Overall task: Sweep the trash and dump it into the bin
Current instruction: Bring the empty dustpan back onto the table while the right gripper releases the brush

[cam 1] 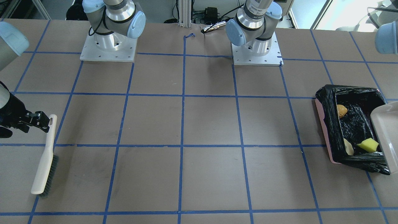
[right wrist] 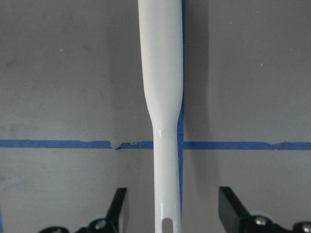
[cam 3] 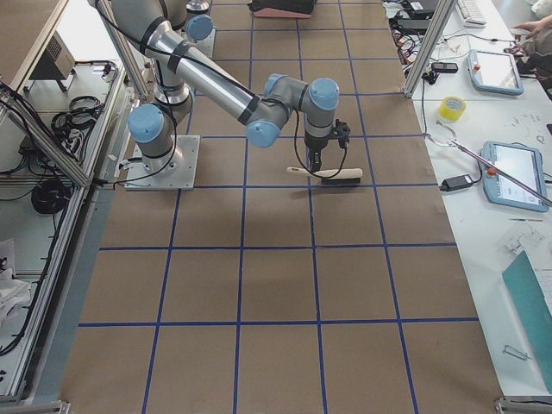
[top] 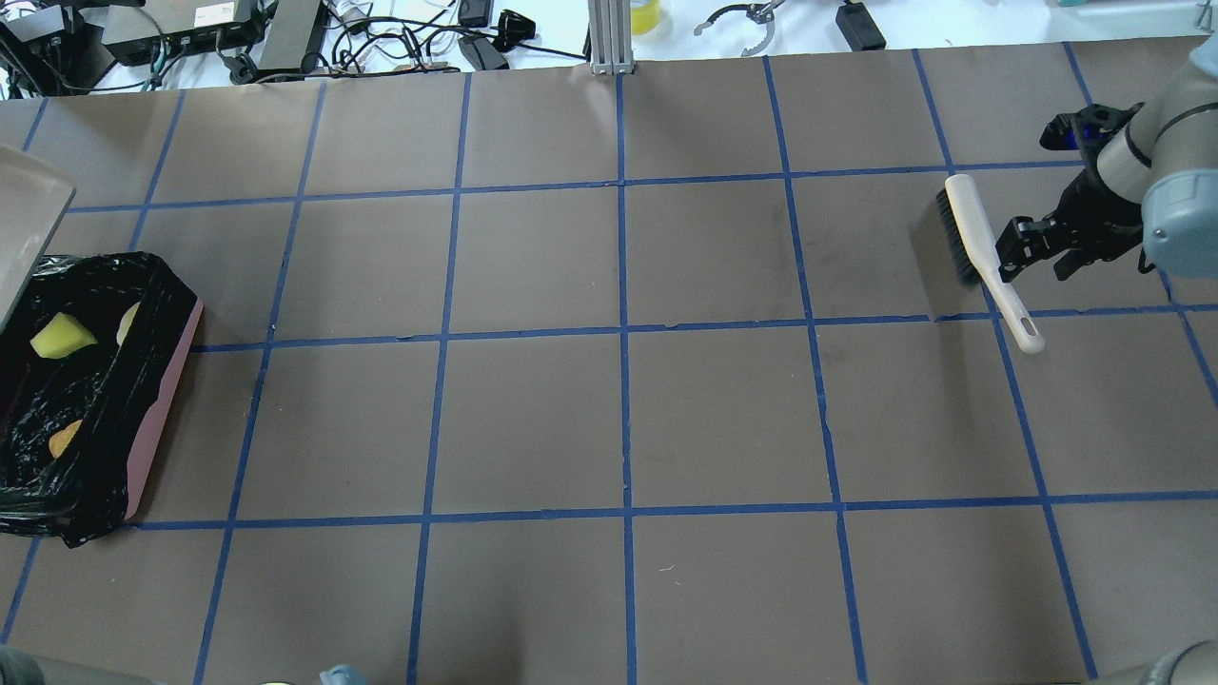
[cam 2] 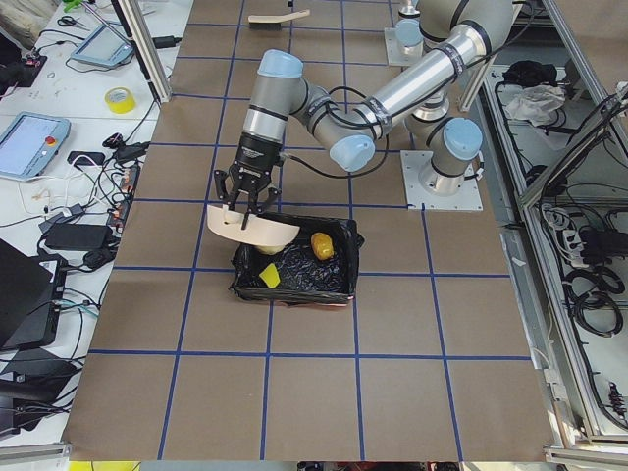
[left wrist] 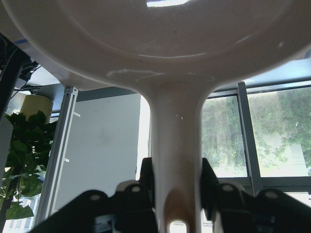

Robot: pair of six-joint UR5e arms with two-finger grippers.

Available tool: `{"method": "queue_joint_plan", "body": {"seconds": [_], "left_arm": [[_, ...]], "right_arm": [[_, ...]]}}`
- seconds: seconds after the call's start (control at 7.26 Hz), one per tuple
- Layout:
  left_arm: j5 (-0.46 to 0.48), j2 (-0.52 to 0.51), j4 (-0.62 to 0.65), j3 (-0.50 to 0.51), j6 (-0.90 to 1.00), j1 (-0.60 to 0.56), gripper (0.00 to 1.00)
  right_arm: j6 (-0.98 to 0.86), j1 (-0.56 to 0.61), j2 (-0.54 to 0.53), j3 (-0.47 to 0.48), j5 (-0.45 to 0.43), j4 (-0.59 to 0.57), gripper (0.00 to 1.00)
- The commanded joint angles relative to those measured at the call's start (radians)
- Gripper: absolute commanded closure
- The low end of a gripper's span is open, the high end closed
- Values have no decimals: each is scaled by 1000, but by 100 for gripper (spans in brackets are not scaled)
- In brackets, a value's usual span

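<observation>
The bin (cam 1: 325, 133), a pinkish box lined with a black bag, stands at the table's end on my left; it also shows in the overhead view (top: 157, 419). In it lie the amber lump (cam 1: 341, 111), the cream crescent (cam 1: 348, 147) and the yellow wedge (cam 1: 368, 145). My left gripper (left wrist: 177, 179) is shut on the handle of the pale dustpan (cam 1: 387, 130), held tilted over the bin's far edge. My right gripper (right wrist: 172, 208) is open, its fingers (right wrist: 119, 208) well above the handle of the cream brush (right wrist: 163, 73). The brush (top: 971, 233) lies on the table.
The brown table cover carries a grid of blue tape lines (cam 1: 183, 145). The two arm bases (cam 1: 108, 46) stand at the robot's edge. Cables and devices (top: 285, 38) lie beyond the far edge of the table.
</observation>
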Motion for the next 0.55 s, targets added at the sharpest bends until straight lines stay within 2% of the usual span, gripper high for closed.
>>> {"method": "queue_joint_plan", "body": {"seconds": [0.0, 0.14, 0.28, 0.41], "left_arm": [[-133, -8, -198, 30, -295, -110, 100], [-176, -41, -220, 30, -304, -157, 100], [-269, -87, -222, 32, -310, -190, 100], [-346, -148, -225, 35, -347, -199, 100]], "right_arm": [[108, 90, -20, -123, -18, 187, 25], [216, 157, -38, -173, -21, 284, 25], [282, 213, -60, -210, -24, 346, 25], [365, 262, -87, -228, -23, 369, 23]]}}
